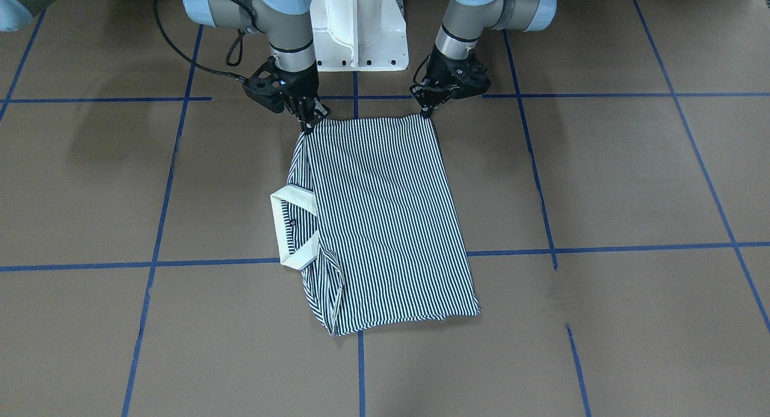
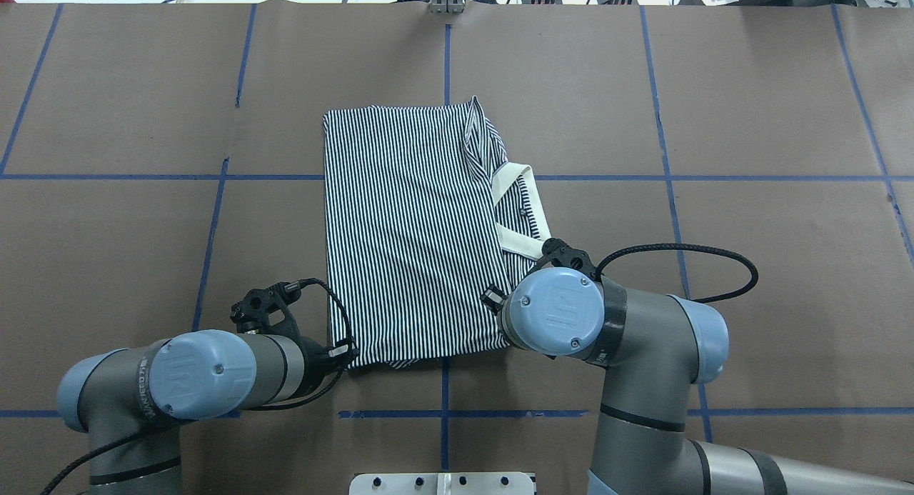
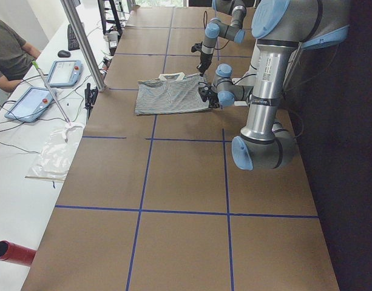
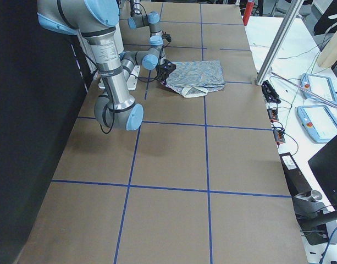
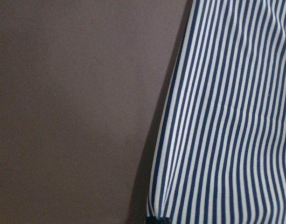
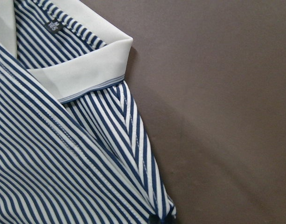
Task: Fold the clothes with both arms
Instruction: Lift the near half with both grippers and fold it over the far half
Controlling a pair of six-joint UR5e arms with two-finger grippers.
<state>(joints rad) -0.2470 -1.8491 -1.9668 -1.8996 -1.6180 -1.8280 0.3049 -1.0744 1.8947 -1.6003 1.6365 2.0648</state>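
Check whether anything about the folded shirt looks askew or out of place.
On the shirt, the cream collar sticks out past the folded rectangle on the robot's right, and the sleeve beyond it lies bunched at the far corner. Nothing looks damaged.

A brown paper-covered table is crossed by thin blue tape lines that form a grid. A white metal pedestal base stands at one long edge. Along the opposite side runs a white bench with two blue-rimmed tablet-like pendants, a crumpled clear plastic bag and a red cylinder (only partly in frame). A silver aluminium post rises at the table's edge, and a seated person in a grey-green shirt is near the pendants
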